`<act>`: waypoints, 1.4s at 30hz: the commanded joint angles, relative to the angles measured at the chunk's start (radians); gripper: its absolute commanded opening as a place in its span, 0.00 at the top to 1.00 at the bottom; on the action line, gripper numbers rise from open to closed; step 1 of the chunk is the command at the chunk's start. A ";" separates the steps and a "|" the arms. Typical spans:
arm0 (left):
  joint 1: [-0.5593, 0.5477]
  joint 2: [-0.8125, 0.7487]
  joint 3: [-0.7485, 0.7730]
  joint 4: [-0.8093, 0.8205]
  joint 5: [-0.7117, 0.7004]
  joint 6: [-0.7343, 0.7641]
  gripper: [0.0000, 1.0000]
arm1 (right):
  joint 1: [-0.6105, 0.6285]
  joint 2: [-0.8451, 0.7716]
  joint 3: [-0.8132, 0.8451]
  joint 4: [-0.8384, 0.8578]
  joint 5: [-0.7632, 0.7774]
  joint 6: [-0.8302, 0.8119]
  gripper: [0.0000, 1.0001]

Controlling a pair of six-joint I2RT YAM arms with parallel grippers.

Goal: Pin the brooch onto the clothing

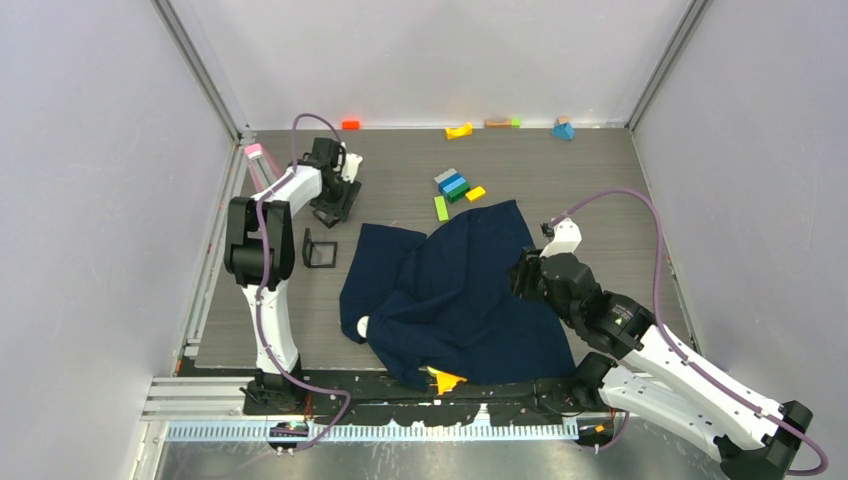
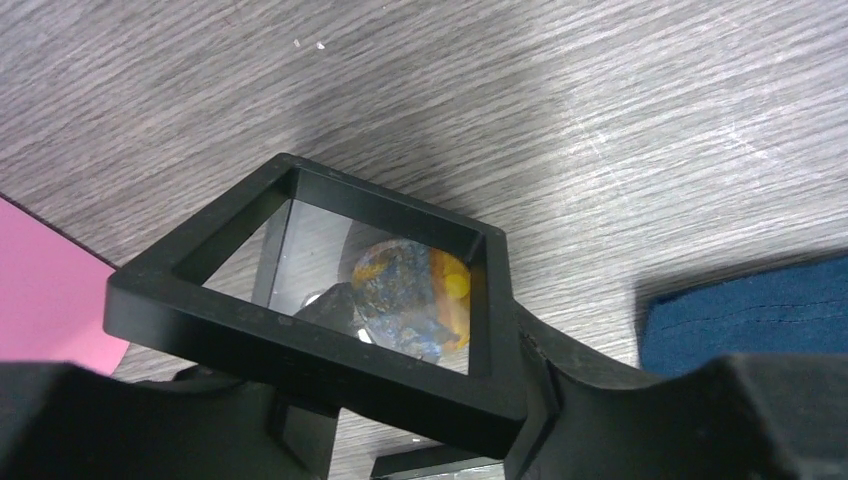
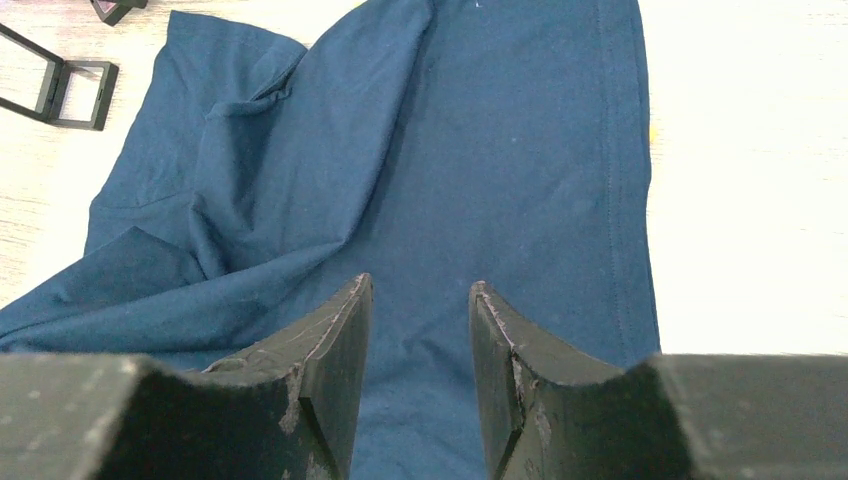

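Your right gripper (image 3: 420, 330) holds its fingers spread and empty above the dark navy soft-fabric T-shirt (image 3: 450, 150), while the small round orange-gold brooch (image 2: 415, 300) lies inside a black square frame (image 2: 300, 340) with clear film between your left gripper's (image 2: 400, 410) fingers, whose grip I cannot tell.

The brooch (image 2: 415, 300) lies inside a frame (image 2: 300, 345), left of the clothing (image 1: 460, 290).

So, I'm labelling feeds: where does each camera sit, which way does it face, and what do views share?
Top external: above and behind left arm, right arm, both shown, looking down on the table.
Left wrist: over a black frame holding the brooch; jaws below.
Right wrist: over the shirt, jaws apart.
All share the shirt.
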 commanded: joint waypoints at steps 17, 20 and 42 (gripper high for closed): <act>-0.002 -0.127 -0.059 0.067 -0.006 -0.016 0.71 | -0.004 -0.003 0.001 0.042 0.000 -0.010 0.54; -0.002 -0.147 -0.066 0.048 -0.006 -0.035 0.72 | -0.004 -0.005 0.003 0.043 0.000 -0.011 0.55; -0.295 -0.738 -0.468 0.095 0.213 -0.350 0.73 | -0.004 -0.028 0.047 0.034 -0.138 0.175 0.53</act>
